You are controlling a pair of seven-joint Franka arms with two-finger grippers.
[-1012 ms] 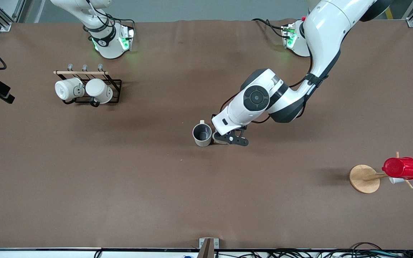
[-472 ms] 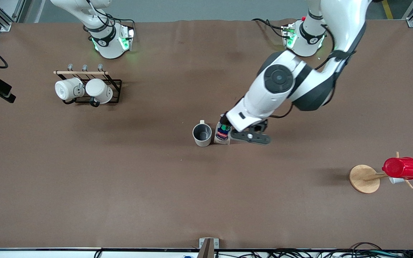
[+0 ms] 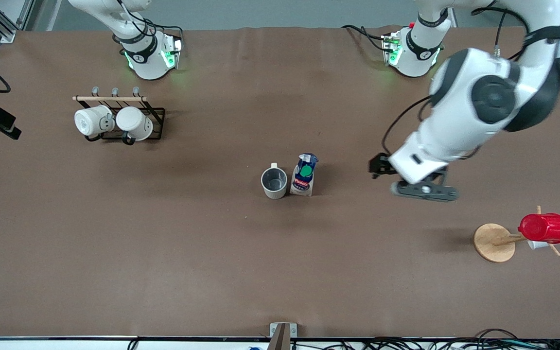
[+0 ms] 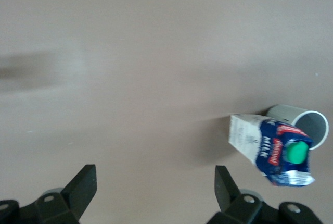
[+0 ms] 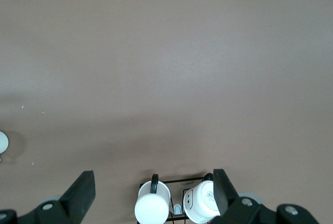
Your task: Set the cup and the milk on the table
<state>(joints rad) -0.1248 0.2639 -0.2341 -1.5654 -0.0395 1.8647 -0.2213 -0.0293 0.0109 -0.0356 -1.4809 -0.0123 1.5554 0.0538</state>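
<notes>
The cup (image 3: 274,183), a grey-beige mug with a dark grey inside, stands upright mid-table (image 3: 163,253). The milk (image 3: 304,175), a white and blue carton with a green cap, stands touching or nearly touching it on the side toward the left arm's end. Both show in the left wrist view, cup (image 4: 307,122) and milk (image 4: 270,148). My left gripper (image 3: 381,167) is open and empty above bare table, well off from the milk toward the left arm's end; its jaws (image 4: 154,187) stand wide apart. My right gripper (image 5: 153,193) is open and empty above the mug rack, and shows at the edge of the front view.
A black wire rack (image 3: 156,124) holds two white mugs (image 3: 93,121) near the right arm's base; both mugs show in the right wrist view (image 5: 152,208). A wooden stand (image 3: 494,242) carries a red plastic cup (image 3: 545,227) at the left arm's end, nearer the front camera.
My left gripper was at the milk beside the cup; it has let go and swung away toward the left arm's end. The milk now stands free. The cup has not moved.
</notes>
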